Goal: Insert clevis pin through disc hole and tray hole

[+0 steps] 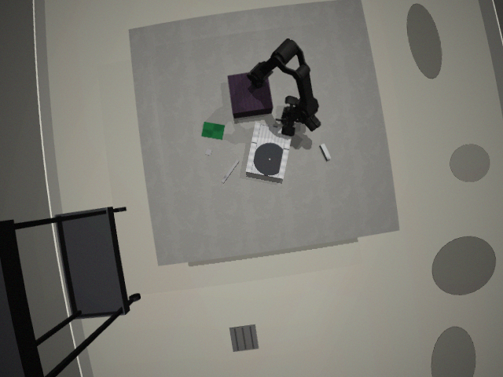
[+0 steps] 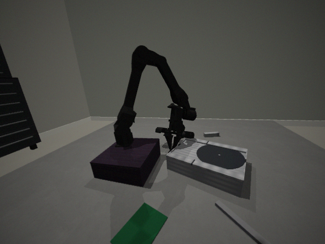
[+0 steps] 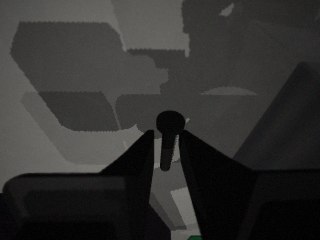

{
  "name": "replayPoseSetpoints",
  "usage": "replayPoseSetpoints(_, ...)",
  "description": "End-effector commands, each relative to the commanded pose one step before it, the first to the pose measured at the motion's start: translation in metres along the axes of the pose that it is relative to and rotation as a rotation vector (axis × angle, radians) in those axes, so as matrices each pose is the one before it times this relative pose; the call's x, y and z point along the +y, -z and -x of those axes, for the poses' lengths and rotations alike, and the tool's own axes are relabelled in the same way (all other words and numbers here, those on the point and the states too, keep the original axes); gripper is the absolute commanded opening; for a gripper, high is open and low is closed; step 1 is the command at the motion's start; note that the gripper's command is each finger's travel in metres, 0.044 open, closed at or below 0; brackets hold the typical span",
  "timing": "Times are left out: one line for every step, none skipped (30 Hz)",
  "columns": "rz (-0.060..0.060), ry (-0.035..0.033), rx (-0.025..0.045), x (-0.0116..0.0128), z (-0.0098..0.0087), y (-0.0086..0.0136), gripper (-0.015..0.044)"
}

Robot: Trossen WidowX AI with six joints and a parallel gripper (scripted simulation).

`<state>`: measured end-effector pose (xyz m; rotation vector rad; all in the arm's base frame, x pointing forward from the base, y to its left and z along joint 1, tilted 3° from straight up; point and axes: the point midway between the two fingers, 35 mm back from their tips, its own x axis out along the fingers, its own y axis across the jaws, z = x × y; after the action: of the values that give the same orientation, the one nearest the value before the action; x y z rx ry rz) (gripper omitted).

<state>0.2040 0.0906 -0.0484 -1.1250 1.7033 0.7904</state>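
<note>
Gripper's (image 1: 277, 119) (image 2: 171, 150) (image 3: 167, 133) slightly open, pin (image 3: 170, 123) between its tips; centre the shank, then squeeze gently.

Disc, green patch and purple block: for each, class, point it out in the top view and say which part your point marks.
disc (image 1: 264, 162), top view, on its dark upper face, off the central hole
green patch (image 1: 212, 130), top view, middle of its surface
purple block (image 1: 244, 99), top view, its upper face
</note>
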Motion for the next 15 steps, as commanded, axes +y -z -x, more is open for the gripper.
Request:
replayPoseSetpoints(-0.0038,0.00441,0.00344,-0.00061,-0.00046,0.00022,0.0048)
replayPoseSetpoints(0.0,0.0,0.0,0.0,0.0,0.0,0.0041)
replayPoseSetpoints(0.0,0.0,0.0,0.0,0.0,0.0,0.0034)
replayPoseSetpoints(0.0,0.0,0.0,0.0,0.0,0.0,0.0027)
replayPoseSetpoints(0.0,0.0,0.0,0.0,0.0,0.0,0.0021)
replayPoseSetpoints(0.0,0.0,0.0,0.0,0.0,0.0,0.0014)
replayPoseSetpoints(0.0,0.0,0.0,0.0,0.0,0.0,0.0008)
replayPoseSetpoints(0.0,0.0,0.0,0.0,0.0,0.0,0.0001)
replayPoseSetpoints(0.0,0.0,0.0,0.0,0.0,0.0,0.0)
replayPoseSetpoints(0.0,0.0,0.0,0.0,0.0,0.0,0.0)
replayPoseSetpoints(0.0,0.0,0.0,0.0,0.0,0.0,0.0)
replayPoseSetpoints(0.0,0.0,0.0,0.0,0.0,0.0,0.0)
replayPoseSetpoints(0.0,0.0,0.0,0.0,0.0,0.0,0.0)
replayPoseSetpoints(0.0005,-0.0005,-0.00037,0.00006,0.00087,0.00028,0.0)
replayPoseSetpoints(0.0004,-0.00046,-0.00035,0.00004,0.00171,0.00058,0.0)
